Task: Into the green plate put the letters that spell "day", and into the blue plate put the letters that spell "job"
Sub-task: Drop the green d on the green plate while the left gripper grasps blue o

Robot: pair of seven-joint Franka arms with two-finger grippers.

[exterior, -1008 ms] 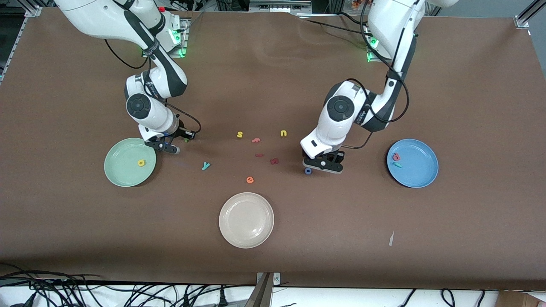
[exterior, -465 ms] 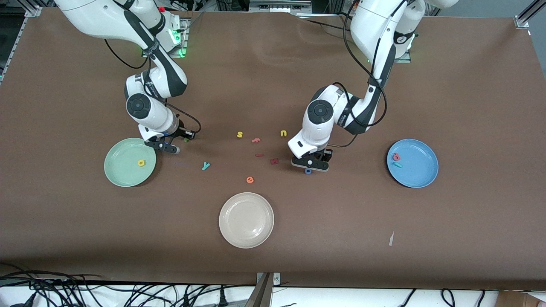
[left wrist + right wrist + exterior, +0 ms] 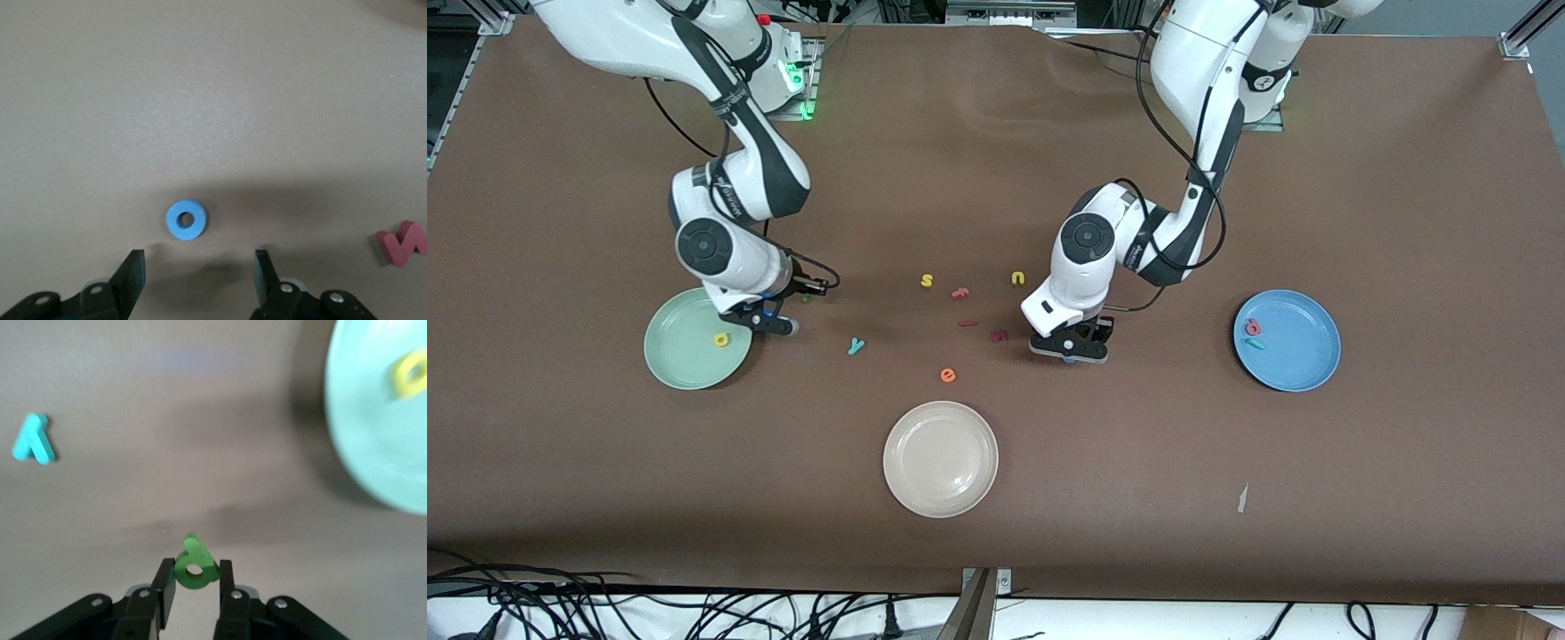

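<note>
Brown, matte bench cloth lay under everything. Spread wide, the left pincer (image 3: 197, 277) hovered just above the blue ring "o" (image 3: 186, 221); an off-centre descent could flick the light foam away. Clamped on the green "d" (image 3: 195, 570), the right pincer (image 3: 194, 587) hung beside the smooth green plate (image 3: 671, 356); a thin pinch might slip.

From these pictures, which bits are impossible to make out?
- Blue "o": in the front view the left gripper hides it.
- Green "d": in the front view the right gripper covers it.
- Letters on the blue plate: too small to read.
</note>
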